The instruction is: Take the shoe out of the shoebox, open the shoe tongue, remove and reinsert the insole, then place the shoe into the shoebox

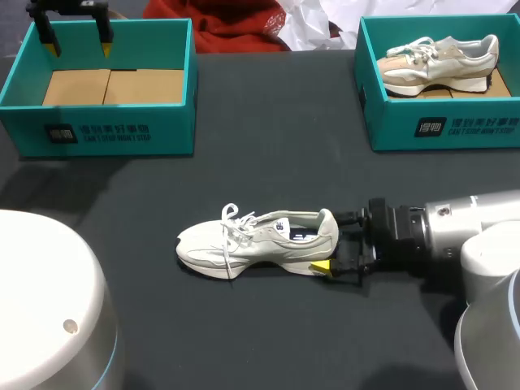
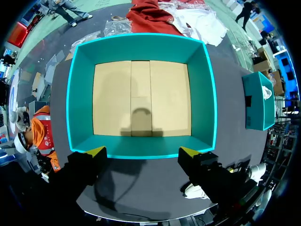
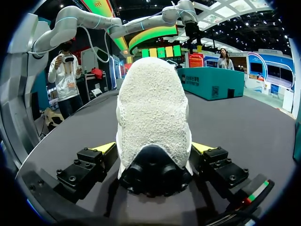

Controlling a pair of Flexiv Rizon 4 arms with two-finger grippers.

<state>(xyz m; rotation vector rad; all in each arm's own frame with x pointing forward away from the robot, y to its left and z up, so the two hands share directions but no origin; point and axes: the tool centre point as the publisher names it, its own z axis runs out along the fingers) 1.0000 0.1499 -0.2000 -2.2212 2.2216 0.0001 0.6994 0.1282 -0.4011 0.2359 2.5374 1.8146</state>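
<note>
1. Shoe [image 1: 256, 244]: upright on its sole at mid-table [image 1: 244, 171], well apart from the empty shoebox [image 1: 106, 122].
2. Right gripper [image 1: 331, 241]: astride the heel; clamped or merely bracketing, I cannot tell.
3. Left gripper [image 1: 79, 47]: spread wide, empty, above that shoebox.
4. Handling note: I would pin the heel low and square, so the tongue lifts without the shoe skidding.
</note>
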